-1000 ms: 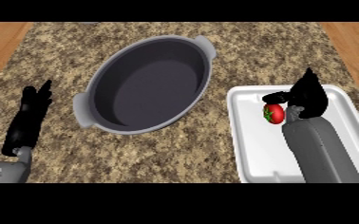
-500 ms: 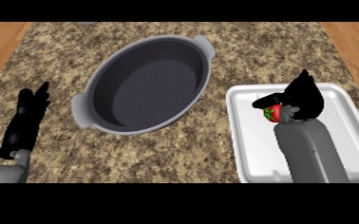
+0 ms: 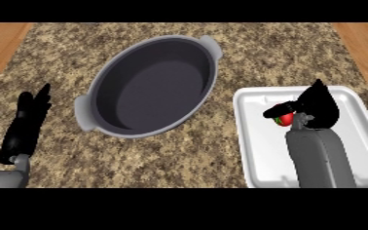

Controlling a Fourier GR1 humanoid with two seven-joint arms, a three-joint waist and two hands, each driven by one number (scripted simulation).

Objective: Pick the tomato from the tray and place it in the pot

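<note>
Right robot hand (image 3: pixel 320 108) over the tray (image 3: pixel 253 141), thumb reaching over the tomato (image 3: pixel 285 120), fingers to its right, not yet closed round it, most of it hidden, only a red patch with a green top peeping out at the hand's left side. Cannot tell whether the tomato rests on the tray floor or hangs just clear of it. Forearm running up from the lower edge across the tray, probably so the hand comes down on the fruit from above rather than from the side, away from the tray's raised rim.

Pot (image 3: pixel 151 95) to the left on the bench (image 3: pixel 215 161), dark, oval, mouth open upward, handles at its far right and near left. Well apart from the tray, so a lift and a carry leftward over the rim seems called for next.

Left robot hand (image 3: pixel 27 122) at the left edge, released, fingers straight and pointing up, resting beside the pot, holding nothing.
</note>
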